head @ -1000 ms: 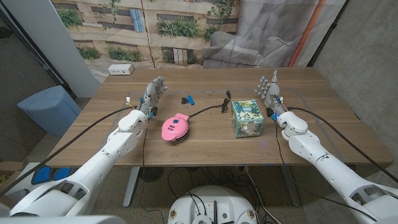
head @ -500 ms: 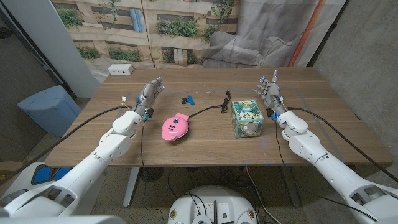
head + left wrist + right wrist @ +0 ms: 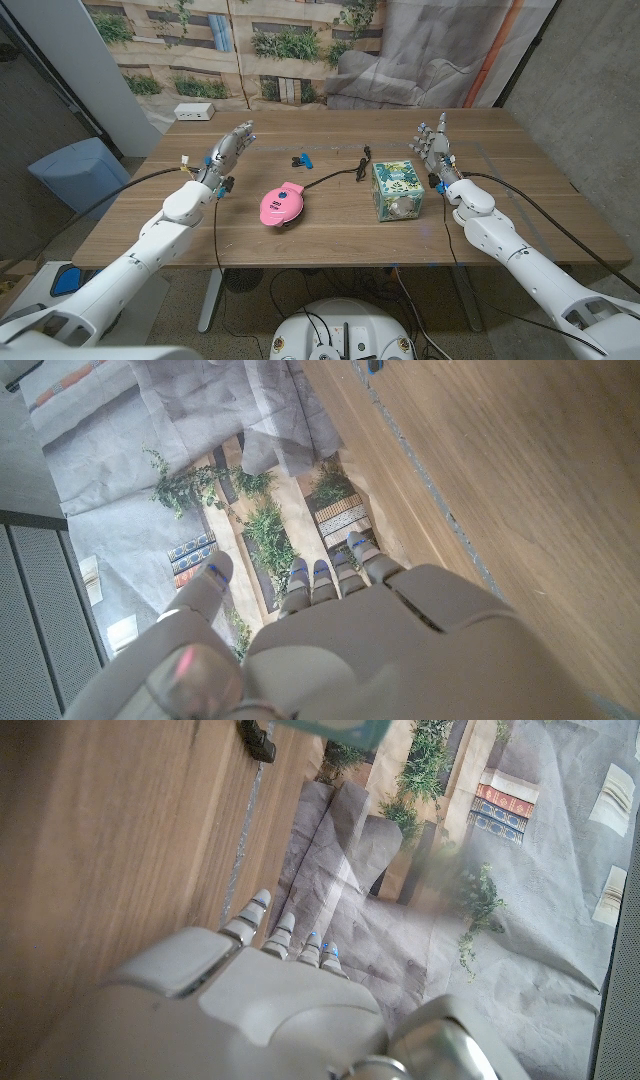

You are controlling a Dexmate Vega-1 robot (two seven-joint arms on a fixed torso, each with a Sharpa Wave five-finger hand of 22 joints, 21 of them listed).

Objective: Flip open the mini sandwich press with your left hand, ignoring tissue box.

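**Pink sandwich press closed, both hands empty**

The pink sandwich press sits shut on the wooden surface, near the middle and toward the robot's edge. A black cord runs from it toward the far side, ending at a plug just beyond the tissue box.

The tissue box, green with a leaf pattern, stands to the press's right, apart from it. A small blue and black clip lies behind the press, a little farther back on the surface. A white power strip rests at the far left corner, well away from the press.

The left hand is to the left of the press and somewhat behind it, well apart from it, fingers stretched out and parted, gripping nothing. The left wrist view shows the same: the left hand with fingers extended over the wood and nothing in them.

The right hand is beyond the tissue box on the press's right, fingers upright and spread, empty. In the right wrist view the right hand shows fingers straight beside the surface, with the cord's plug ahead.
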